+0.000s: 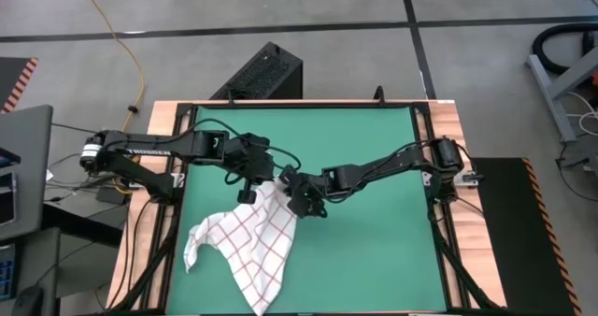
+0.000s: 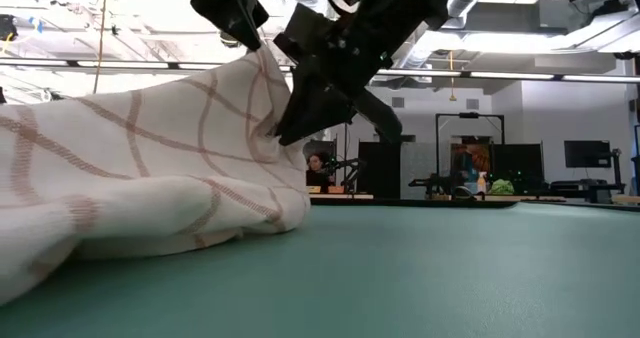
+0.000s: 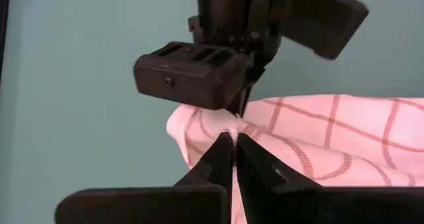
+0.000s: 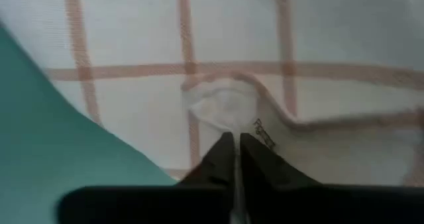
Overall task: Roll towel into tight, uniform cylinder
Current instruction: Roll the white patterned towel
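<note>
Rolling had not begun: the towel [image 1: 245, 244] lay crumpled on the green mat [image 1: 374, 194], one edge lifted near its centre. I had the left gripper [image 3: 233, 143] and right gripper [image 4: 233, 142] both pinched closed on that raised edge, close together. No containers appeared in any view.

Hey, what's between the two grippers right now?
Only a short stretch of the towel: the left gripper and right gripper each pinch its raised edge, seen from above.
</note>
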Controlling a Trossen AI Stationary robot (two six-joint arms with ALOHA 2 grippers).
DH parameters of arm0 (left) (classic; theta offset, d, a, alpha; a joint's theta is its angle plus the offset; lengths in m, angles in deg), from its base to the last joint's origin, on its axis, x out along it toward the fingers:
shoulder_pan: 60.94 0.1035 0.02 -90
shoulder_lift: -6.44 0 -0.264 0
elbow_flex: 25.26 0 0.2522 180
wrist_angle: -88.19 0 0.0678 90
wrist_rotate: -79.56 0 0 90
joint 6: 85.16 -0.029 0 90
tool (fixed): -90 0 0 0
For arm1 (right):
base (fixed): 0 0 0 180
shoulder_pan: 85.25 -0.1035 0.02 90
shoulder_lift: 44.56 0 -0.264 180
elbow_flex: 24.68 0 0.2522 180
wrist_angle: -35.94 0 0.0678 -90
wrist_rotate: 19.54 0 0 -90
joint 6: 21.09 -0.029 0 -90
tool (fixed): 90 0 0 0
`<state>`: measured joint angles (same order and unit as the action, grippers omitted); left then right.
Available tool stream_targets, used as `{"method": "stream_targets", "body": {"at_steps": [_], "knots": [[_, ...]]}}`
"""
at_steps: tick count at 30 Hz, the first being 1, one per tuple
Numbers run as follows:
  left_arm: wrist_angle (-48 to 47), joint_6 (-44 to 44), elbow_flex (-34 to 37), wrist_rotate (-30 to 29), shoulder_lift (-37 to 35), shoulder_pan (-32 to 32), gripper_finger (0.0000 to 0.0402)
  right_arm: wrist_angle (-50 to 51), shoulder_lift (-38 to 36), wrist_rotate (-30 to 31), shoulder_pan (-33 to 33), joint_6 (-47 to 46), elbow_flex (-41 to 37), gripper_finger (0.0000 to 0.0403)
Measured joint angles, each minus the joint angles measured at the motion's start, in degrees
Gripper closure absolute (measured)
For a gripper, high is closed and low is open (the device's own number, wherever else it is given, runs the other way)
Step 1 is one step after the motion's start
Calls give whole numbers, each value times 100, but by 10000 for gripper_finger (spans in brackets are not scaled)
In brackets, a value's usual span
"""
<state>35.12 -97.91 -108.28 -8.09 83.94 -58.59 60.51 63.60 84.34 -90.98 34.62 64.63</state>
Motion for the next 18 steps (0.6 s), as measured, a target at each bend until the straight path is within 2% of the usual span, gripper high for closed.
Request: {"method": "stream_targets", "body": {"at_steps": [2, 8, 13, 18], "knots": [[-3, 1, 0, 0, 0, 0, 401, -6, -2, 202, -27, -51, 0, 385], [-47, 78, 0, -217, 0, -2, 401, 29, -210, 364, -180, -899, 0, 395], [-324, 289, 0, -321, 0, 0, 401, 284, -722, 245, -202, -2322, 0, 395], [-747, 514, 0, -388, 0, 0, 394, 810, -1408, -142, -25, -3689, 2, 395]]}}
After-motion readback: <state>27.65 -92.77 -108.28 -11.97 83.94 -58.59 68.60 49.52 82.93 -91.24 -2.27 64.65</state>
